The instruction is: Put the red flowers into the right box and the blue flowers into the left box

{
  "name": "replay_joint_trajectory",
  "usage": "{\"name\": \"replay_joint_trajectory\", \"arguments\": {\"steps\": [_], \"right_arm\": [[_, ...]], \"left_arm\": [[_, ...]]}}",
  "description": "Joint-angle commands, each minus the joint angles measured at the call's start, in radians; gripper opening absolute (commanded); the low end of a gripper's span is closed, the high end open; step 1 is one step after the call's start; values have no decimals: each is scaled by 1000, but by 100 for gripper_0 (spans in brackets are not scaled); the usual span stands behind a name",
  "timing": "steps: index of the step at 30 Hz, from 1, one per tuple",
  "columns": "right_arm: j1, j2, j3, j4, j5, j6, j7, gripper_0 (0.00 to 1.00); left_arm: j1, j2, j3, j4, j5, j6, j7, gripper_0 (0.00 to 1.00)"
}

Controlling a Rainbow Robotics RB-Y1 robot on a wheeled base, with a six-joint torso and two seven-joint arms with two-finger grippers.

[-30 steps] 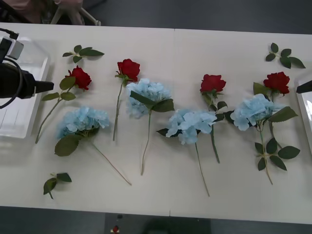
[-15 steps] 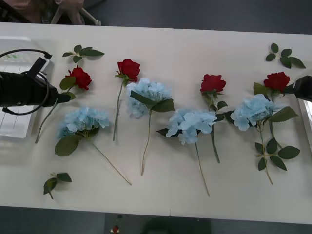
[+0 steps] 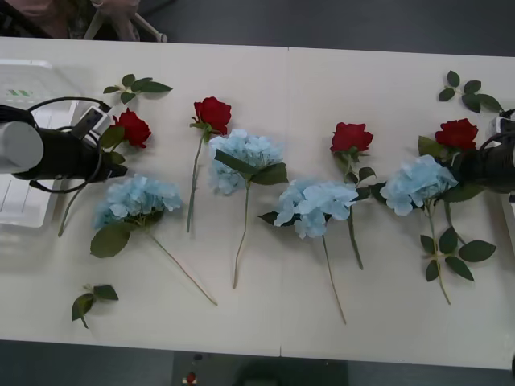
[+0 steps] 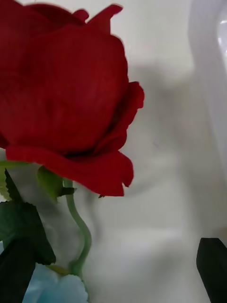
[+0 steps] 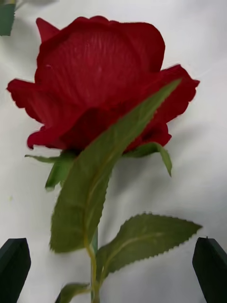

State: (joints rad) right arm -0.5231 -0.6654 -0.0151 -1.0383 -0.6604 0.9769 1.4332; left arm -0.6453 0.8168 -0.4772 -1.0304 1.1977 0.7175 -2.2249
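Red flowers lie in a row along the far half of the table (image 3: 322, 338), four roses in all, with four blue flowers (image 3: 138, 198) spread just nearer me and between their stems. My left gripper (image 5: 113, 284) hangs over the leftmost rose (image 3: 133, 129), fingers spread wide to either side of its stem, one black fingertip (image 5: 14, 262) at each corner of my left wrist view; a serrated green leaf (image 5: 101, 180) crosses the bloom in front of me. My right gripper (image 4: 113, 279) is out at the rightmost rose (image 3: 457, 133), its fingers parted too (one dark tip sits beside the rose's leaves, the other well off to the side over bare tabletop), with a scrap of pale blue petal (image 4: 59, 289) between them. Past my left arm sits the left box (image 3: 24, 213), its ribbed bottom showing. A white rim of the right box (image 4: 208, 71) lies just beyond the rightmost rose. Loose leaf sprigs (image 3: 471, 90) rest at the far right corner, the far left and the near left of the table.
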Motion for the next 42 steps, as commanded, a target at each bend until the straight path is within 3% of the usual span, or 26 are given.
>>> {"name": "replay_joint_trajectory", "arguments": {"steps": [1, 26, 27, 28, 29, 30, 31, 33, 36, 38, 42], "right_arm": [[-38, 26, -19, -13, 70, -14, -27, 100], [-46, 90, -14, 17, 105, -18, -42, 100], [-48, 90, -14, 17, 105, -18, -42, 91], [-48, 90, -14, 17, 107, -18, -42, 68], [-46, 90, -14, 17, 107, -17, -42, 51], [-48, 90, -12, 17, 108, -17, -42, 24], [-46, 90, -12, 17, 108, -18, -42, 16], [-46, 90, -12, 17, 110, -17, -42, 0], [-48, 90, -12, 17, 110, -12, -42, 0], [-51, 86, -12, 17, 110, 0, -42, 0], [-57, 75, -12, 15, 110, 19, -31, 0]], "left_arm": [[-65, -22, -34, 49, -7, -46, -45, 100], [-70, -70, -38, 105, -27, -112, -32, 100], [-70, -70, -38, 104, -26, -112, -29, 100], [-70, -70, -38, 105, -26, -112, -27, 100], [-70, -70, -38, 105, -24, -112, -27, 100], [-70, -70, -38, 104, -23, -110, -27, 100], [-70, -71, -38, 104, -23, -112, -27, 99], [-70, -71, -38, 104, -26, -112, -27, 66], [-70, -71, -38, 105, -27, -113, -25, 22], [-70, -71, -38, 105, -29, -113, -22, 12], [-70, -73, -38, 107, -30, -113, -16, 8]]}}
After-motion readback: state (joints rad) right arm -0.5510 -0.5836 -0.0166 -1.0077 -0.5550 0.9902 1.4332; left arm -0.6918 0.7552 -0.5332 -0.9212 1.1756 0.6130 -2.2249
